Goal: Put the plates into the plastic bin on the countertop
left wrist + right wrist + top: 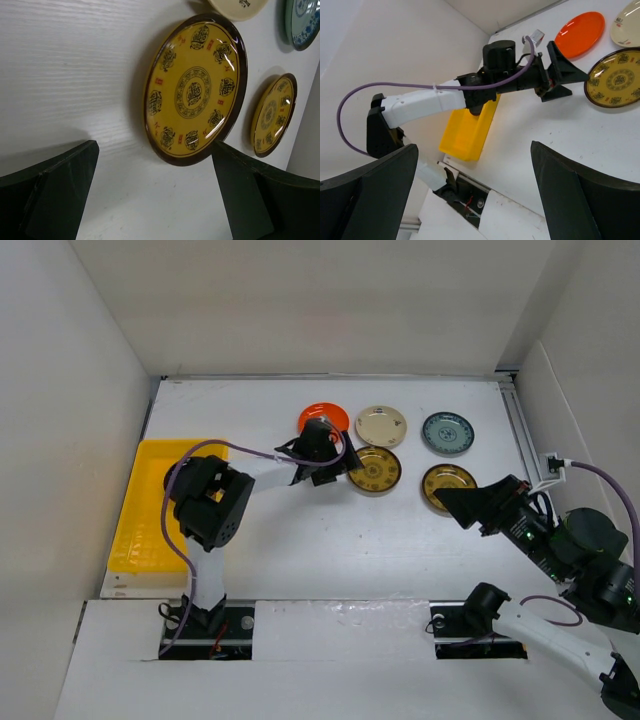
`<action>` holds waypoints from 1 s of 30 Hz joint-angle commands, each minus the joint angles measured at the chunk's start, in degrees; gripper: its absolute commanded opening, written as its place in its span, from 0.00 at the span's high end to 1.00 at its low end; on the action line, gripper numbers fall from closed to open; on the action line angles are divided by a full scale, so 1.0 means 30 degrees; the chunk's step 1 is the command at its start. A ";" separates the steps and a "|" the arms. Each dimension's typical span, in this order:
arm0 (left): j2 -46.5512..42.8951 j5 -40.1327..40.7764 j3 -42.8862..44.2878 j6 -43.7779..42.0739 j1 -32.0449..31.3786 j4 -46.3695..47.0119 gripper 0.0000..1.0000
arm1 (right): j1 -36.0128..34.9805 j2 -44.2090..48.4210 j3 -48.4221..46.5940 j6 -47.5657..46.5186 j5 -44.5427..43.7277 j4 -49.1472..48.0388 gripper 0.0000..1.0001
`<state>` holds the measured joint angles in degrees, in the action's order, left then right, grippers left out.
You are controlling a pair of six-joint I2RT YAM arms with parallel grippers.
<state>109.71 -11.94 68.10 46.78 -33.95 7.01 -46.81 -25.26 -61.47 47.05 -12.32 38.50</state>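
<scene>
Five plates lie on the white countertop (300, 540): an orange one (322, 417), a cream one (381, 426), a teal-grey patterned one (447, 433) and two brown-gold ones (376, 471) (449, 483). The yellow plastic bin (147, 510) stands at the left; its visible part holds nothing. My left gripper (340, 465) is open and empty, just left of the nearer brown-gold plate (195, 90), partly covering the orange plate. My right gripper (462, 505) is open and empty high above the countertop.
White walls close in the countertop on the left, back and right. The left arm (445, 100) reaches over the bin's right side (470, 130). A metal rail (520, 425) runs along the right edge. The arm bases sit at the near edge.
</scene>
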 commanded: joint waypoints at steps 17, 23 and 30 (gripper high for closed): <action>0.2192 0.2043 0.2147 0.1280 -0.0869 -0.0575 1.00 | -0.0013 -0.0283 0.0071 0.0490 -0.1197 -0.1349 0.00; -0.3855 0.4156 -0.0311 0.1720 0.0208 -0.1952 1.00 | -0.0013 -0.0283 0.0071 0.0314 -0.1021 -0.1349 0.00; -1.2061 0.4888 -0.3183 0.1544 0.7253 -0.6045 1.00 | -0.0013 -0.0283 0.0276 -0.0038 -0.0846 -0.1730 0.00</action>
<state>83.31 -1.65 61.06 51.46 -21.76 -5.04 -46.81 -25.87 -60.86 47.94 -15.03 37.36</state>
